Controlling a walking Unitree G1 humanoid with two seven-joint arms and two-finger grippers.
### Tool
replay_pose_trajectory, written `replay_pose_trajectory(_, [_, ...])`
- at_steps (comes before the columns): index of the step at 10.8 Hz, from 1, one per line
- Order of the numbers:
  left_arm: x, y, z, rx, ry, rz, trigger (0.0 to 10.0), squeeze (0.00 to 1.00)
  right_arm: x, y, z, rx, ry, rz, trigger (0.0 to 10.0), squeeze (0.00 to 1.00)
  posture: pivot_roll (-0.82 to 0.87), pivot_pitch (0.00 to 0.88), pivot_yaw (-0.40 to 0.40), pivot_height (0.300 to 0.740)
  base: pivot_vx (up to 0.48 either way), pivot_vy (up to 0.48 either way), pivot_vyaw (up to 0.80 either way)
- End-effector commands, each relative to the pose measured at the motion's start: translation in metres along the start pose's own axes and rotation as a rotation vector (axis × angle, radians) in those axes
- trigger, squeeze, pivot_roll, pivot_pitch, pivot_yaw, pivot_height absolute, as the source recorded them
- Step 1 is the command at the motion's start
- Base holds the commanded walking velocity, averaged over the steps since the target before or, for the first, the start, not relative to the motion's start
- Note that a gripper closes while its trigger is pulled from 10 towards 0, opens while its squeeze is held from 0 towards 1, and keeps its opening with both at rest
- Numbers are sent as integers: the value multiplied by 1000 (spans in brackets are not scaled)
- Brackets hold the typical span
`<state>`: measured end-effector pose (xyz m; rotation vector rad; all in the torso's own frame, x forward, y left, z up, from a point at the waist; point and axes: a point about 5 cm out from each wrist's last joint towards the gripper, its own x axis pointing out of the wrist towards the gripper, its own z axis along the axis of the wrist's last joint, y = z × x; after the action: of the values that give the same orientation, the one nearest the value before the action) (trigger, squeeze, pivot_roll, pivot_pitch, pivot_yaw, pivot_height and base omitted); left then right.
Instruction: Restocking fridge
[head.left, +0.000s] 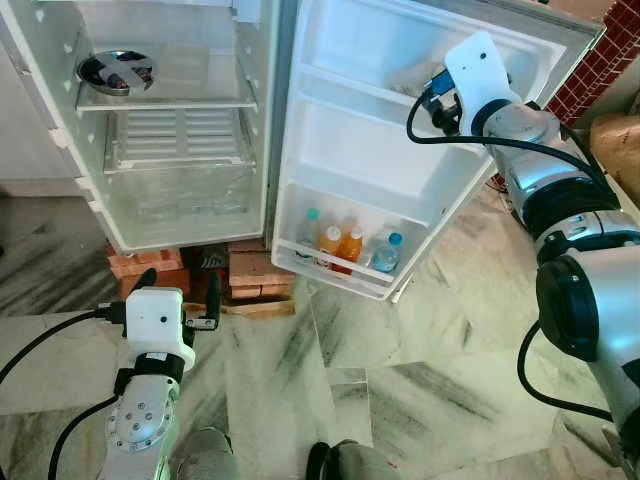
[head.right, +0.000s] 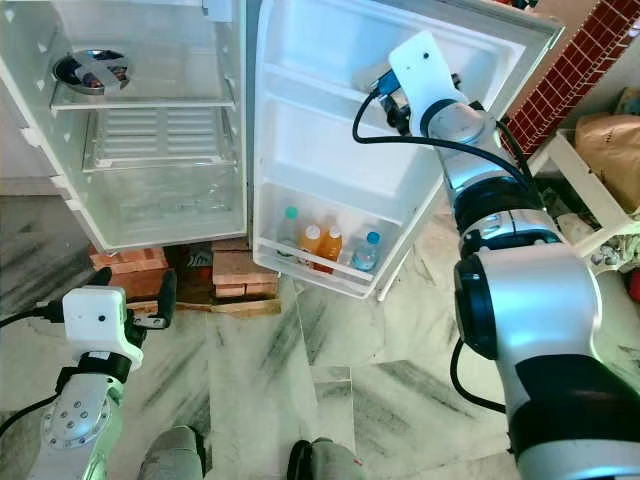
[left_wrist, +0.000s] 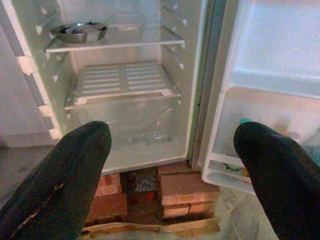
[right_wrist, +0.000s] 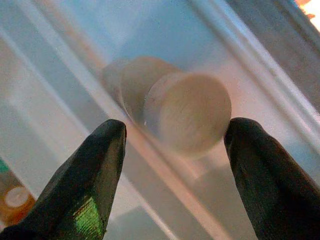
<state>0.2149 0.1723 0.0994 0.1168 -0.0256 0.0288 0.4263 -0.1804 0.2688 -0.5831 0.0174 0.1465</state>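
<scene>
Before me, grey-streaked marble floor (head.left: 400, 370); red bricks (head.left: 150, 268) far left; red tiled wall (head.right: 570, 75) far right.

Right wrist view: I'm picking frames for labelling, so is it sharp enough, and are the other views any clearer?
Right wrist view: the pale round container between the open fingers is soft and blurred, with an orange glow at one corner. Left wrist view: dim and bluish, fingers out of focus, fridge shelves readable. Eye views: bright, evenly lit and sharp; the bottles are distinct.

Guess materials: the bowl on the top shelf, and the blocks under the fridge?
Bowl: looks like polished steel, with a shiny grey surface and mirror-like reflections. Blocks: seemingly fired clay bricks, matte reddish-orange with rough faces and chipped edges.
</scene>
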Motion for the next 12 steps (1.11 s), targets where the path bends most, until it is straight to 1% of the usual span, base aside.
replay_pose_trajectory(1, [-1, -3, -4, -1, 22, -4, 10000, 0, -3, -10, -7, 2, 20, -35, 10000, 1000, 218, 150, -166, 740, 0, 0, 0])
replay_pose_trajectory(3, [0, -3, -4, -2, 22, -3, 10000, 0, -4, -17, -6, -27, 6, -88, 10000, 1000, 218, 148, -165, 740, 0, 0, 0])
replay_pose_trajectory(4, [1, -3, -5, -1, 22, -4, 10000, 0, -5, -19, -6, -23, 1, -114, 10000, 1000, 215, 143, -162, 740, 0, 0, 0])
replay_pose_trajectory(5, [1, -3, -5, -1, 20, -6, 10000, 0, -6, -23, -6, -12, -25, -134, 10000, 1000, 215, 141, -159, 740, 0, 0, 0])
replay_pose_trajectory(7, [3, -1, -4, 1, 15, -1, 10000, 0, -9, -23, -11, 45, -81, -149, 10000, 1000, 211, 135, -155, 740, 0, 0, 0])
replay_pose_trajectory(8, [10, 2, 1, 13, -16, 20, 10000, 0, -14, -14, -24, 130, -149, -170, 10000, 1000, 205, 131, -152, 740, 0, 0, 0])
replay_pose_trajectory(9, [13, 3, 2, 37, -20, 32, 10000, 0, -17, -9, -32, 164, -160, -177, 10000, 1000, 198, 130, -144, 740, 0, 0, 0])
replay_pose_trajectory(10, [18, 0, 8, 64, -41, 10, 10000, 0, -29, 11, -47, 241, -232, -209, 10000, 1000, 185, 128, -133, 740, 0, 0, 0])
replay_pose_trajectory(11, [21, -3, 14, 96, -70, -29, 10000, 0, -42, 30, -58, 352, -259, -221, 10000, 992, 178, 126, -119, 740, 0, 0, 0])
replay_pose_trajectory(12, [26, -2, 20, 100, -98, -47, 10000, 0, -67, 59, -67, 426, -301, -239, 10000, 0, 169, 122, -106, 740, 0, 0, 0])
